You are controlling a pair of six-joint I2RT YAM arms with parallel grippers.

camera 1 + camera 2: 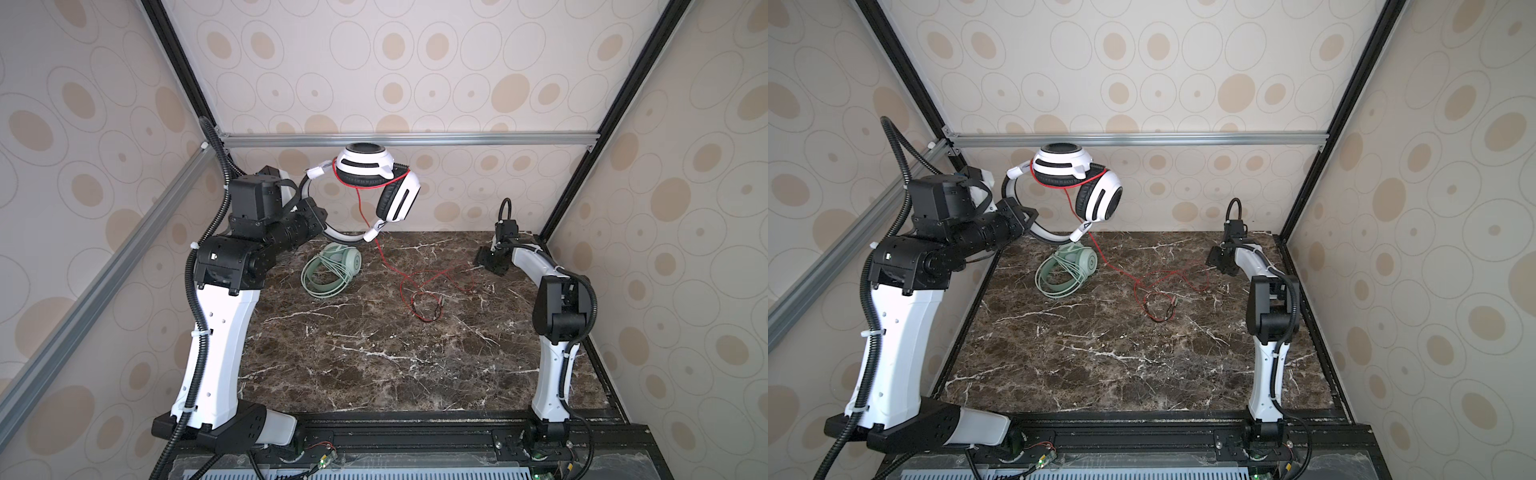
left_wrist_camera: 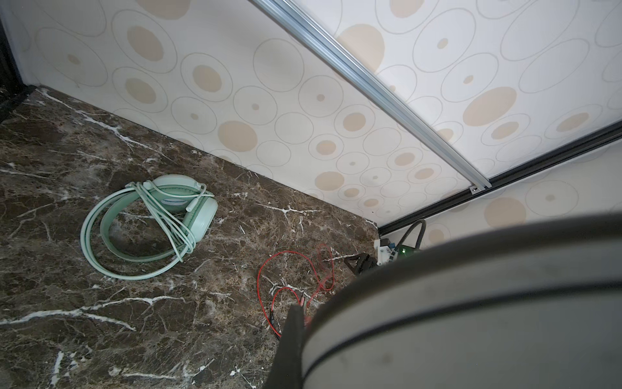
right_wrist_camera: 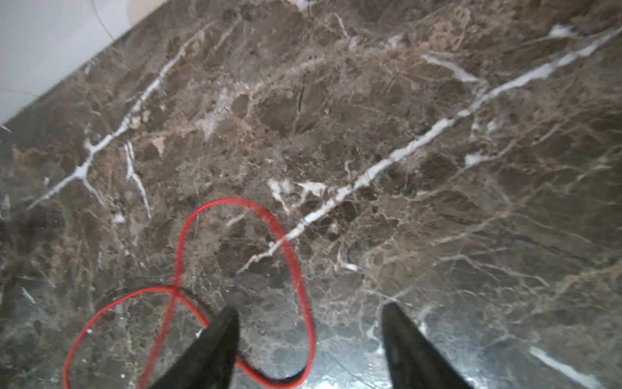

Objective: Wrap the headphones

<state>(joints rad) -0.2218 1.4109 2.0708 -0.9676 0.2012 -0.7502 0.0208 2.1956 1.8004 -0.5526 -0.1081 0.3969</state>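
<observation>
Mint-green headphones (image 1: 332,270), eleven o'clock — wrapped. The left gripper (image 1: 316,216) clamps white-and-black headphones (image 1: 365,166) aloft; red cable (image 3: 235,200) lies loose below the right gripper (image 3: 309,308), jaws parted.

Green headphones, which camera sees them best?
The left wrist view: the green headphones appear whole, close and sharp, with nothing covering them. Both top views show them small and far away. The right wrist view misses them.

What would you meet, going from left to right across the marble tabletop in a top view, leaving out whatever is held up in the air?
mint green headphones → red cable lying in loose loops → right gripper, jaws open
</observation>
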